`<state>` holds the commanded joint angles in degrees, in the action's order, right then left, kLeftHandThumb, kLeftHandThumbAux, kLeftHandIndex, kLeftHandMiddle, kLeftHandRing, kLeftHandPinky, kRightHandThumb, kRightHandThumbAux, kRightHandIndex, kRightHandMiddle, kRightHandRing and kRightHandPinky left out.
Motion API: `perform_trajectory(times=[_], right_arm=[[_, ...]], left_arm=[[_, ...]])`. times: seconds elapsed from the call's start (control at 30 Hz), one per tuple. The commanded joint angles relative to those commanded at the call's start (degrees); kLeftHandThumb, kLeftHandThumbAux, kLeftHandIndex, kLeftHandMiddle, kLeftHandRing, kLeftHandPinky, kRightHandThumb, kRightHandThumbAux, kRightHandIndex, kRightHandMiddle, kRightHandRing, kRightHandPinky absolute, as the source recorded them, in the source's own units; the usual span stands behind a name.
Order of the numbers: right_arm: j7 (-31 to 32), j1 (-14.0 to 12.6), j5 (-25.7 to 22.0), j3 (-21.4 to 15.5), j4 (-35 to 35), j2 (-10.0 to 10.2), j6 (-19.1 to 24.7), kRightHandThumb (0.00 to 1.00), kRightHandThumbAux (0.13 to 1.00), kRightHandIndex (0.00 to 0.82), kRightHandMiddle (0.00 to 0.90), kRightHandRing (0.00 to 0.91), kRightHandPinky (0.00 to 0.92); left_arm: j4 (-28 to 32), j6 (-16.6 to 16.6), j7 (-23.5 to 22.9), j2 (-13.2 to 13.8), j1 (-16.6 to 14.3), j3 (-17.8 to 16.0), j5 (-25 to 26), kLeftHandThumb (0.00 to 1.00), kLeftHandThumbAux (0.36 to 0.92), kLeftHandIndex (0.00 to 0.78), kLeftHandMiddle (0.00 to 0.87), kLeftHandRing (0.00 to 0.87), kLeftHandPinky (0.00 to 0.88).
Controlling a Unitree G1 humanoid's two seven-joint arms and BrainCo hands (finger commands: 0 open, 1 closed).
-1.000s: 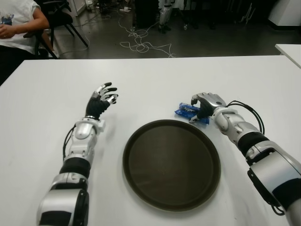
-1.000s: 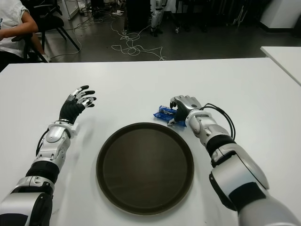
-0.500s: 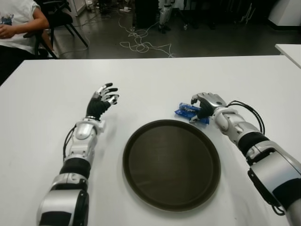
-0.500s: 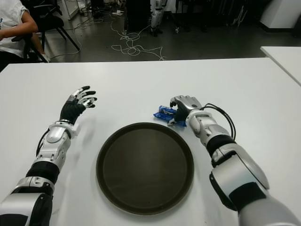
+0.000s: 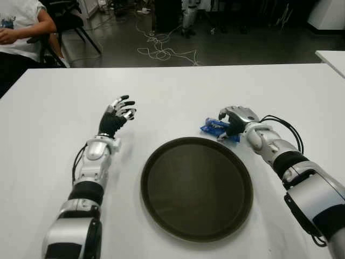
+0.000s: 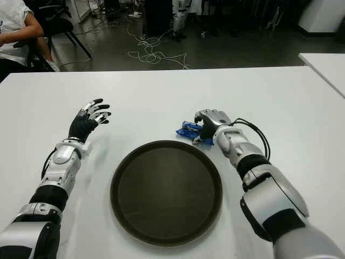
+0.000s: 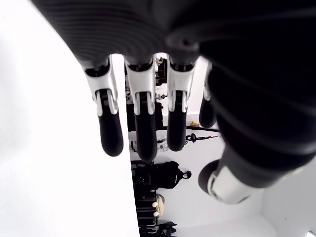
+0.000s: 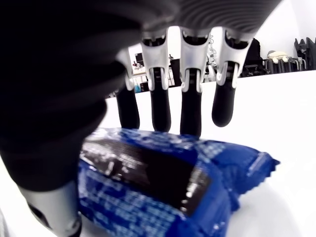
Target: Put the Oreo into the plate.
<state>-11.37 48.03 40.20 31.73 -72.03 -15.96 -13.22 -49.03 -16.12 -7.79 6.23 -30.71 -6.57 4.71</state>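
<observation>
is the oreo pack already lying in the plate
No, the blue Oreo pack lies on the white table just beyond the plate's far rim, under the right hand.

blue packet (image 8: 163,192) print blurred, no readable text

Two head cameras look down at the same table (image 5: 178,91); each wrist camera views its own fingers closely.

Oreo pack (image 5: 218,128) was blue with black and white print; plate (image 5: 197,187) dark brown; table (image 5: 178,91) white.
</observation>
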Motion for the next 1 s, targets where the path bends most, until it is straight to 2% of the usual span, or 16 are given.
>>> perform_trajectory(times=[0.2, 0.53, 0.77, 0.8, 0.83, 0.87, 0.93, 1.0], right_arm=[[0.5, 0.0, -0.1, 0.0, -0.1, 0.0, 0.0, 0.000, 0.790, 0.440, 0.393, 0.472, 0.410], [2.5, 0.0, 0.0, 0.3, 0.0, 0.0, -0.3, 0.000, 0.760, 0.422, 0.374, 0.442, 0.375], [4.8, 0.0, -0.2, 0.2, 0.2, -0.2, -0.8, 0.000, 0.741, 0.362, 0.321, 0.362, 0.320], [4.8, -0.1, -0.2, 0.3, 0.2, -0.2, -1.0, 0.000, 0.734, 0.349, 0.308, 0.350, 0.309], [4.8, -0.2, -0.1, 0.3, 0.2, -0.3, -1.2, 0.000, 0.718, 0.280, 0.250, 0.286, 0.248], [4.6, -0.3, 0.1, 0.5, 0.2, -0.3, -1.4, 0.000, 0.712, 0.255, 0.230, 0.264, 0.226], [4.2, -0.4, 0.5, 0.9, 0.2, -0.4, -1.6, 0.000, 0.675, 0.135, 0.123, 0.155, 0.141], [4.0, -0.5, 0.8, 1.3, 0.2, -0.5, -1.7, 0.000, 0.642, 0.069, 0.063, 0.079, 0.094]], left_arm=[[0.7, 0.4, 0.4, 0.0, 0.2, 0.2, -0.3, 0.510, 0.771, 0.178, 0.261, 0.287, 0.326], [1.1, 1.0, 0.4, -0.1, 0.5, 0.3, 0.0, 0.504, 0.768, 0.187, 0.264, 0.286, 0.328], [1.1, 0.8, 0.1, -0.2, 0.6, 0.2, 0.2, 0.518, 0.765, 0.187, 0.262, 0.285, 0.330], [1.1, 0.8, 0.2, -0.2, 0.5, 0.2, 0.2, 0.516, 0.769, 0.187, 0.262, 0.285, 0.328], [1.0, 0.8, 0.3, -0.2, 0.5, 0.2, 0.2, 0.513, 0.768, 0.189, 0.264, 0.285, 0.328], [0.9, 0.7, 0.3, -0.2, 0.5, 0.3, 0.1, 0.511, 0.768, 0.190, 0.265, 0.285, 0.328], [0.8, 0.6, 0.3, -0.2, 0.5, 0.3, 0.0, 0.511, 0.762, 0.193, 0.267, 0.287, 0.333], [0.8, 0.5, 0.3, -0.2, 0.5, 0.3, 0.0, 0.513, 0.758, 0.194, 0.267, 0.288, 0.335]])
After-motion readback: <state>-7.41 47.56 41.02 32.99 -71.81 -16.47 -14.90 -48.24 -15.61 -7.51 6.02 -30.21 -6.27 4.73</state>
